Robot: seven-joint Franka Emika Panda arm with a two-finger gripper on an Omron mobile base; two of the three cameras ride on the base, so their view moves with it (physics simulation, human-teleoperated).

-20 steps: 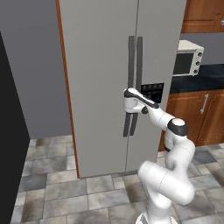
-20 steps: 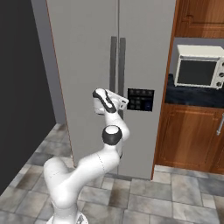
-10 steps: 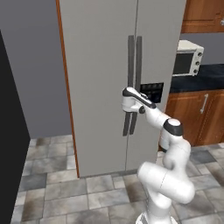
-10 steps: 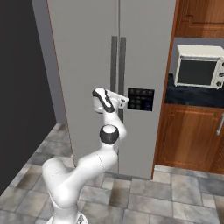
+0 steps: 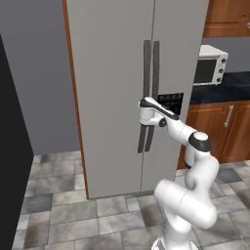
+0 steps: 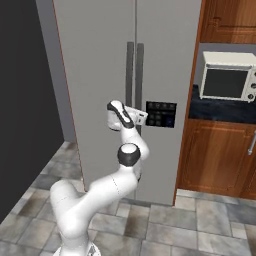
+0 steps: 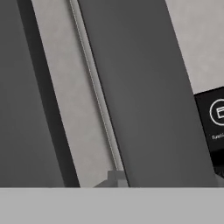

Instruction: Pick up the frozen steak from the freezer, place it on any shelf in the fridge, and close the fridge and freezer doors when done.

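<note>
The fridge and freezer doors stand shut side by side: the left door (image 5: pixel 107 97) (image 6: pixel 95 60) and the right door (image 5: pixel 180 49) (image 6: pixel 170 60), which bears a black dispenser panel (image 5: pixel 171 101) (image 6: pixel 161 114) (image 7: pixel 212 118). Two dark bar handles (image 5: pixel 151 63) (image 6: pixel 135 65) run along the seam. My gripper (image 5: pixel 143 116) (image 6: pixel 144 118) presses against these handles at mid height; I cannot tell where its fingers sit relative to the two bars. The hand view looks closely at the right door's handle (image 7: pixel 144 96) beside the seam. The frozen steak is hidden behind the doors.
A white microwave (image 5: pixel 210 64) (image 6: pixel 227 76) sits on a dark counter to the right, above wooden cabinets (image 5: pixel 219 132) (image 6: pixel 215 155). A dark wall (image 5: pixel 10 146) (image 6: pixel 25 100) stands to the left. Grey tiled floor (image 5: pixel 73 215) lies in front of the fridge.
The hand stays at the handles and the arm has barely shifted. Both doors remain shut.
</note>
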